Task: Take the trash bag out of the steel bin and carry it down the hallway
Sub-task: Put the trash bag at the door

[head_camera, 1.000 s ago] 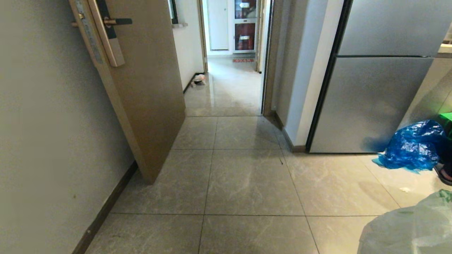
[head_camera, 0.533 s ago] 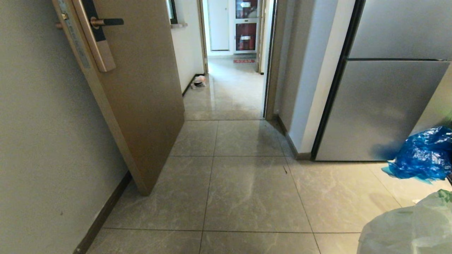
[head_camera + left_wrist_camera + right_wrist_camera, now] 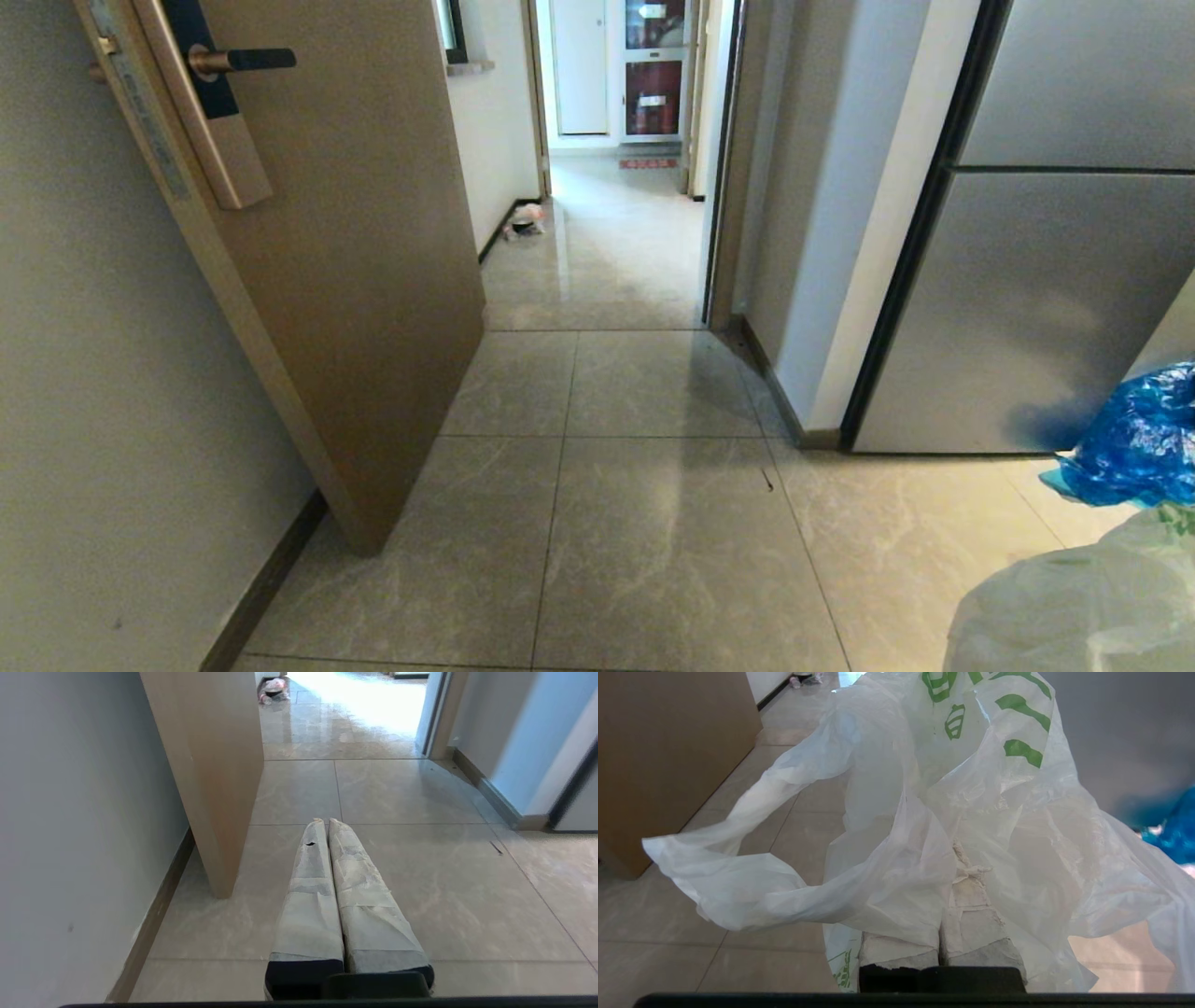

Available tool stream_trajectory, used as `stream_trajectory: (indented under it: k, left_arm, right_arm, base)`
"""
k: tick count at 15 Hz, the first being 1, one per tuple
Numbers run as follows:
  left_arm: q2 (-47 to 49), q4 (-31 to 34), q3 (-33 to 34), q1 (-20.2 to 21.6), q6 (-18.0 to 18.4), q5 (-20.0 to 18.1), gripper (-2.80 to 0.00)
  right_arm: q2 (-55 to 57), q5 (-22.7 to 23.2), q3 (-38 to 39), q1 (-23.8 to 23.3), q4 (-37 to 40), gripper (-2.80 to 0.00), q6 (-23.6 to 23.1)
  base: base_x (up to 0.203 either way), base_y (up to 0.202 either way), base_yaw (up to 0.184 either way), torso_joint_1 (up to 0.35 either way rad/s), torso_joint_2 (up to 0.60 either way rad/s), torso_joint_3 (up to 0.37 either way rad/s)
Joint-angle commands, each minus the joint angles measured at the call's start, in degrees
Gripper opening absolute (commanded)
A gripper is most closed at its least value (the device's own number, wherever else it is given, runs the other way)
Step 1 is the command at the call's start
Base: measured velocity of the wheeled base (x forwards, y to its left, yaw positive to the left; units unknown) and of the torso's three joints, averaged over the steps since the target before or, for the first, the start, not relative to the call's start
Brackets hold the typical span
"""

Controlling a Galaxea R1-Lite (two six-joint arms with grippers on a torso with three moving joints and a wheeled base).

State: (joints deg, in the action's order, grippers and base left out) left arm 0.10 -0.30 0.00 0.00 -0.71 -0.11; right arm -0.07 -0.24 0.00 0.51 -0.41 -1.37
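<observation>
The trash bag (image 3: 1074, 607), thin white plastic with green print, fills the lower right corner of the head view. In the right wrist view the trash bag (image 3: 971, 788) billows over my right gripper (image 3: 959, 849), whose tape-wrapped fingers are shut on a fold of it. My left gripper (image 3: 324, 822) hangs over the floor tiles, shut and empty. The hallway (image 3: 607, 243) runs straight ahead past an open doorway. The steel bin is out of view.
An open brown door (image 3: 355, 280) with a handle stands on the left against the grey wall. A steel fridge (image 3: 1055, 308) and a blue plastic bag (image 3: 1139, 439) are on the right. A small pale object (image 3: 526, 219) lies by the hallway's left baseboard.
The whole head view has shifted: door, doorway and fridge have come closer and the blue bag has slid to the right edge, so the camera has moved forward. The trash bag stays in the corner.
</observation>
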Motion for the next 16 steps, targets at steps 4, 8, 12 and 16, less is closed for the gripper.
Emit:
stream_trajectory:
  k: [4,8,12,16]
  left_arm:
    - [0.0,0.0,0.0,0.0,-0.1,0.0,-2.80]
    - [0.0,0.0,0.0,0.0,-0.1,0.0,-2.80]
    - [0.0,0.0,0.0,0.0,-0.1,0.0,-2.80]
    - [0.0,0.0,0.0,0.0,-0.1,0.1,-2.80]
  right_arm:
    - [0.1,0.0,0.0,0.0,0.0,-2.80,0.0]
    - [0.1,0.0,0.0,0.0,0.0,-2.80,0.0]
    - [0.1,0.0,0.0,0.0,0.0,-2.80,-0.1]
    - [0.1,0.0,0.0,0.0,0.0,-2.80,0.0]
  base:
    - [0.194,0.000,0.002,0.004,0.00,0.003]
    - [0.193,0.000,0.000,0.002,0.00,0.001]
    - [0.192,0.000,0.001,0.003,0.00,0.003]
    - [0.191,0.000,0.002,0.001,0.01,-0.001]
